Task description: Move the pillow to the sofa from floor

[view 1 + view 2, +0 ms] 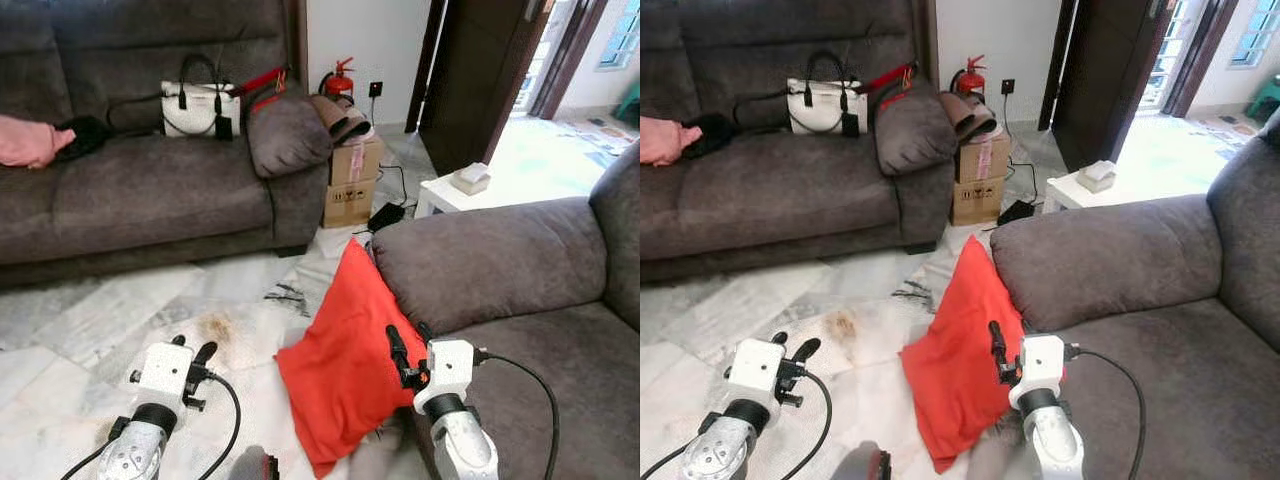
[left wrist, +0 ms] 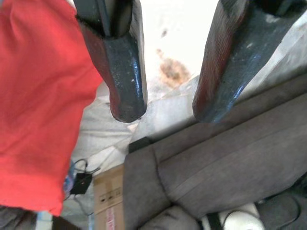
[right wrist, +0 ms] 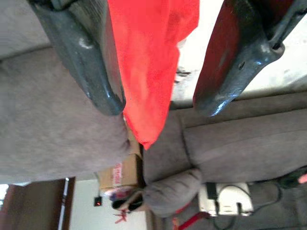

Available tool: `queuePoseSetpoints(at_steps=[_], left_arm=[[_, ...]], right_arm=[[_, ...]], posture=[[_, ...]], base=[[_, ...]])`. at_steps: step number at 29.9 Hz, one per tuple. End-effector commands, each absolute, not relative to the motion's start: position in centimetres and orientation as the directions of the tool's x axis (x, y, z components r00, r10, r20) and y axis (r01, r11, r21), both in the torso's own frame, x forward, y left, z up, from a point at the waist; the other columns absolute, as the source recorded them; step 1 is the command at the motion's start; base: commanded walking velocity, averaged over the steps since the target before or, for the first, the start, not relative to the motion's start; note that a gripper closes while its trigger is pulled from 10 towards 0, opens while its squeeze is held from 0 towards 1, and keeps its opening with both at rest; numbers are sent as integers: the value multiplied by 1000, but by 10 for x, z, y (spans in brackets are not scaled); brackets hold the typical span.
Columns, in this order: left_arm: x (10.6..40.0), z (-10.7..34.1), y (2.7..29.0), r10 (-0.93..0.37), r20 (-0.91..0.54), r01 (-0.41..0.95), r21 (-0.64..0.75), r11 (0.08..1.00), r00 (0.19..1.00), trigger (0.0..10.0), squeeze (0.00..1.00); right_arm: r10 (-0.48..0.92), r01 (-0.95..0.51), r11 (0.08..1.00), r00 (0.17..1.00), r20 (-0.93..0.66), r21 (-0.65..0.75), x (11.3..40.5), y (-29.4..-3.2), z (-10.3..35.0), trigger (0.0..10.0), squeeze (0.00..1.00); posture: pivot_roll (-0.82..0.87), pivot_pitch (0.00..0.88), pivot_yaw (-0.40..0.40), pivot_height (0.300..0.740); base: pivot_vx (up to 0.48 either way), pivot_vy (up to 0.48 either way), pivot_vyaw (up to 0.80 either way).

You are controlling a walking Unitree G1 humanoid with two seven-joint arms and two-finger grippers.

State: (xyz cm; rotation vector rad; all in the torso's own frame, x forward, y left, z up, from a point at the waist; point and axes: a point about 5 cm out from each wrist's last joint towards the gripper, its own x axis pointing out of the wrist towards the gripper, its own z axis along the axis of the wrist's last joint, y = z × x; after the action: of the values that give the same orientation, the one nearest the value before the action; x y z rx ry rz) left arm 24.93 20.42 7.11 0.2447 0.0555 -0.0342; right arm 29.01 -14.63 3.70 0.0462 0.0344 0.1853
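Sofa (image 1: 520, 300) in grey fabric takes up the right side, its armrest facing a second grey sofa (image 1: 150, 190) across a pale marble floor (image 1: 110, 320). A red pillow (image 1: 345, 360) stands on the floor, leaning against the near sofa's armrest. On the far sofa sit a white handbag (image 1: 200, 108) and a pink cloth (image 1: 30, 140); cardboard boxes (image 1: 352, 180) stand beside it. The right gripper (image 1: 397, 352) hovers at the pillow's edge, fingers spread apart with red fabric between them, not clenched. The left gripper (image 1: 203, 354) hangs over the floor, fingers released and apart.
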Motion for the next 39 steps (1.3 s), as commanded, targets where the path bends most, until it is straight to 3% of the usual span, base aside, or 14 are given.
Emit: queuePoseSetpoints(at_steps=[1, 5, 6, 7, 8, 13, 14, 17, 18, 19, 20, 21, 27, 39], left_arm=[[249, 74, 205, -24, -51, 35, 236, 971, 998, 10000, 0], [247, 70, 205, -21, -78, 39, 234, 971, 997, 10000, 0], [247, 70, 205, -21, -78, 39, 234, 971, 997, 10000, 0], [247, 70, 205, -21, -79, 39, 233, 972, 997, 10000, 0], [247, 70, 205, -22, -79, 40, 233, 972, 997, 10000, 0], [247, 69, 205, -20, -82, 39, 235, 971, 996, 10000, 0], [247, 69, 205, -20, -83, 39, 235, 971, 996, 10000, 0], [247, 69, 205, -18, -85, 37, 235, 971, 996, 10000, 0], [247, 70, 206, -17, -85, 37, 235, 971, 996, 10000, 0], [247, 70, 206, -17, -85, 36, 235, 971, 996, 10000, 0], [247, 70, 206, -16, -85, 36, 235, 971, 996, 10000, 0], [247, 70, 206, -16, -85, 35, 235, 971, 996, 10000, 0], [247, 70, 206, -14, -83, 33, 233, 972, 996, 10000, 0], [248, 71, 206, -17, -84, 36, 228, 973, 996, 10000, 0]], right_arm=[[174, -170, 984, 983, -62, 60, 289, -149, 32, 10000, 0], [191, -185, 979, 979, -74, 82, 289, -148, 30, 10000, 0], [201, -194, 977, 977, -73, 92, 288, -147, 30, 10000, 333], [204, -197, 976, 976, -71, 95, 288, -147, 30, 10000, 333], [204, -197, 975, 977, -69, 99, 288, -147, 30, 10000, 1000], [201, -193, 977, 977, -78, 91, 287, -145, 29, 10000, 1000], [203, -195, 976, 976, -80, 94, 287, -145, 29, 10000, 863], [213, -204, 973, 974, -80, 108, 287, -144, 28, 10000, 906], [223, -214, 970, 971, -79, 111, 286, -143, 28, 10000, 1000], [225, -216, 970, 971, -80, 108, 286, -143, 28, 10000, 1000], [223, -214, 971, 971, -82, 102, 286, -143, 28, 10000, 310], [221, -213, 972, 972, -84, 99, 286, -143, 27, 10000, 0], [215, -206, 974, 973, -88, 99, 286, -144, 27, 10000, 0], [214, -204, 973, 972, -94, 105, 287, -143, 27, 10000, 0]], posture=[[97, 107, 5, 657], [95, 113, 5, 657], [94, 114, 5, 657], [94, 114, 5, 657], [94, 114, 5, 657], [94, 114, 5, 657], [94, 114, 5, 657], [97, 119, 6, 657], [97, 120, 6, 657], [97, 120, 6, 657], [97, 120, 6, 657], [97, 120, 6, 657], [99, 121, 6, 657], [99, 122, 5, 657]], base=[[0, 0, 0], [0, 0, 0], [0, 0, 0], [0, 0, 0], [0, 0, 0], [0, 0, 0], [0, 0, 0], [0, 0, 0], [0, 0, 0], [0, 0, 0], [0, 0, 0], [0, 0, 0], [0, 0, 0], [295, 0, 0]])
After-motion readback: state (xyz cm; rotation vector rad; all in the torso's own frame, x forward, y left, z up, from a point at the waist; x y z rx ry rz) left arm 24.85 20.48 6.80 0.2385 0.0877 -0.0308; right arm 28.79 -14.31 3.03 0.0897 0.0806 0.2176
